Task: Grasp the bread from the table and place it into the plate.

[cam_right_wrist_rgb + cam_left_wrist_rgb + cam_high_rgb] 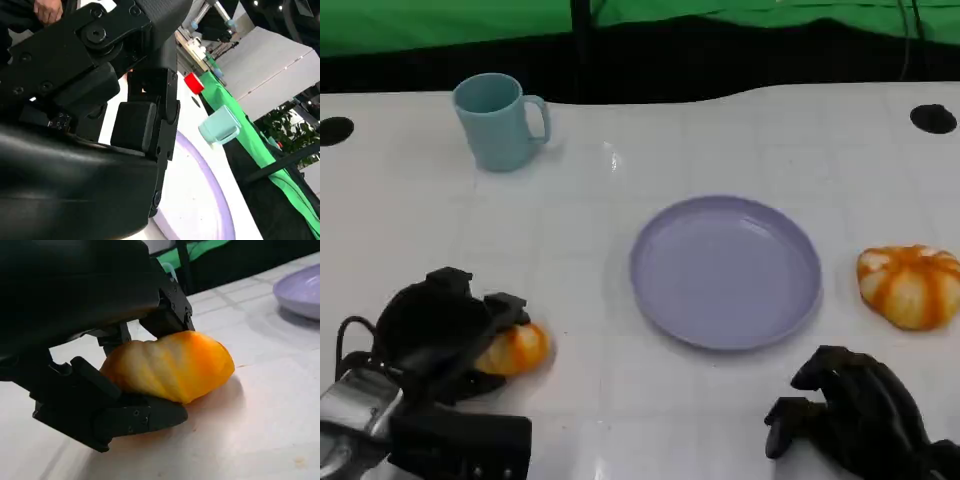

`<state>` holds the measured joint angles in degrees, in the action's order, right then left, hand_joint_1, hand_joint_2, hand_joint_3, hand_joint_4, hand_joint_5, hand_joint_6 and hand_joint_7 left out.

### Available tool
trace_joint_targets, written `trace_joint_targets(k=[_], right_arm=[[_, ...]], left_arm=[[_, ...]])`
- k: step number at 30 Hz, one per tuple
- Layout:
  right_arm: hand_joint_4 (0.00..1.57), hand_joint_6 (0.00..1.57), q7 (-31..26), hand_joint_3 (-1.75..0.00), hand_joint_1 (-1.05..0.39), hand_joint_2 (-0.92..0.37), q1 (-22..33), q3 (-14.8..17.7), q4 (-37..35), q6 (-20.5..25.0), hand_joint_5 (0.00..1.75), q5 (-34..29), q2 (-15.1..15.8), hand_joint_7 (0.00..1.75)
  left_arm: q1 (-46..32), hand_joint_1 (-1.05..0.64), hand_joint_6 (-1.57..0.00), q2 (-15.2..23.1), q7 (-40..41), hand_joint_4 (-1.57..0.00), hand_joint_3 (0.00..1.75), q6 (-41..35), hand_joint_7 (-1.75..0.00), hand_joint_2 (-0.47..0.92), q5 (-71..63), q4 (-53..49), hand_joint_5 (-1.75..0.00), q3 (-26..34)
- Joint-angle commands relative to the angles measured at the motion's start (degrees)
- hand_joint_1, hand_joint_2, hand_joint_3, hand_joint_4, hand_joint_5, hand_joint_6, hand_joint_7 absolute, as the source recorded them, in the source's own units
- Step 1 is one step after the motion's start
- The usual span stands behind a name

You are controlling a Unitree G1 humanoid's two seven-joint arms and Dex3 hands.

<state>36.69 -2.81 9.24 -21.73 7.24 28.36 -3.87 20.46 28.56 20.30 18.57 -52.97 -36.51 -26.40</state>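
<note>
Head view, starting at your left: the left robot hand [445, 335] grips a piece of bread [516, 348] that seems to rest on the white surface [570, 250], fingers [125, 417] closing under and over it. Check the grip is firm before you lift, I'd say, then carry it right and clear the rim. The blue mug [500, 120] sits far back; you can't tell what's inside. The purple plate [725, 270] holds nothing. A second bread [912, 286] lies beyond it. The right robot hand [860, 415] rests curled, holding nothing.
</note>
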Motion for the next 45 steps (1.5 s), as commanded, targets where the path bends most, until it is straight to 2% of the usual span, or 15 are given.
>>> trace_joint_targets(k=[1,4,7,8,14,19,25,29,33,35,38,39,41,45], right_arm=[[1.57,1.57,-0.10,0.00,-1.03,-0.70,0.43,0.41,1.02,0.47,0.71,0.71,0.52,0.33],[1.57,1.57,-0.10,0.00,-1.03,-0.70,0.48,0.45,1.02,0.46,0.71,0.67,0.54,0.34],[1.57,1.57,-0.10,0.00,-1.03,-0.70,0.39,0.57,0.77,0.50,0.71,0.79,0.52,0.34],[1.57,1.57,-0.16,0.00,-1.03,-0.70,0.36,0.57,0.74,0.48,0.72,0.76,0.50,0.35],[1.57,1.57,-0.04,-0.01,-1.04,-0.71,-0.09,0.48,0.14,0.18,0.73,0.37,0.84,0.37],[1.57,1.57,0.03,0.00,-1.04,-0.71,-0.50,0.65,-0.55,0.04,0.73,0.53,0.77,0.38],[1.57,1.57,0.21,0.00,-1.03,-0.71,-0.86,0.89,-1.22,0.22,0.73,0.74,0.81,0.38],[1.57,1.57,0.46,0.00,-1.04,-0.71,-1.17,0.79,-1.84,-0.59,0.74,0.41,0.79,0.39],[1.57,1.57,0.42,0.00,-1.04,-0.71,-1.18,0.78,-2.06,-0.71,0.74,0.43,0.61,0.38],[1.57,1.57,0.35,0.00,-1.04,-0.71,-1.03,0.60,-2.06,-1.25,0.75,0.14,0.47,0.39],[1.57,1.57,0.42,0.00,-1.05,-0.71,-0.88,0.42,-2.12,-1.74,0.76,-0.10,0.42,0.40],[1.57,1.57,0.46,0.00,-1.05,-0.71,-0.70,0.31,-1.91,-1.68,0.75,-0.08,0.39,0.40],[1.57,1.57,0.50,0.00,-1.05,-0.71,-0.50,0.19,-1.68,-1.63,0.75,-0.06,0.36,0.39],[1.57,1.57,0.72,0.00,-1.05,-0.70,-0.33,0.22,-1.47,-1.18,0.73,0.39,0.26,0.37]], left_arm=[[-1.82,-0.28,-0.70,-0.96,3.68,-0.77,1.22,2.68,-1.35,0.52,5.31,-1.38,-1.75,2.47],[-2.83,-0.27,-0.68,-2.02,3.77,-0.78,1.26,3.92,-1.39,0.49,9.62,-0.23,-1.75,4.52],[-4.59,-0.24,-0.57,-3.88,2.75,-0.77,1.39,5.74,-1.66,0.43,16.21,2.82,-1.75,8.14],[-4.80,-0.24,-0.55,-4.01,2.31,-0.77,1.43,5.81,-1.70,0.42,16.88,3.44,-1.75,8.48],[-5.42,-0.25,-0.55,-4.22,-0.47,-0.76,1.46,4.86,-1.75,0.40,18.17,8.00,-1.75,9.48],[-4.33,-0.23,-0.59,-5.32,-1.39,-0.77,1.30,4.40,-1.70,0.44,17.61,10.12,-1.75,9.40],[-2.46,-0.22,-0.58,-6.19,-0.72,-0.79,1.18,5.17,-1.70,0.46,16.48,8.68,-1.75,8.85],[4.32,-0.26,-0.64,-8.77,0.77,-0.80,1.02,6.04,-1.56,0.51,13.57,4.22,-1.75,6.38],[8.19,-0.27,-0.64,-9.97,2.97,-0.81,0.99,7.91,-1.57,0.52,12.05,0.16,-1.75,5.15],[11.33,-0.26,-0.57,-10.89,4.44,-0.80,0.95,8.55,-1.71,0.51,10.63,-2.35,-1.75,4.06],[14.36,-0.26,-0.57,-11.80,5.39,-0.82,0.94,8.42,-1.74,0.52,9.24,-4.68,-1.75,2.86],[15.87,-0.28,-0.66,-12.30,5.37,-0.85,0.98,8.18,-1.60,0.51,8.62,-5.61,-1.75,2.26],[17.70,-0.29,-0.77,-12.87,5.50,-0.87,1.02,7.99,-1.43,0.50,7.95,-6.93,-1.75,1.51],[21.22,-0.29,-0.83,-14.68,4.00,-0.89,1.04,7.41,-1.33,0.48,7.73,-9.29,-1.75,0.08]])
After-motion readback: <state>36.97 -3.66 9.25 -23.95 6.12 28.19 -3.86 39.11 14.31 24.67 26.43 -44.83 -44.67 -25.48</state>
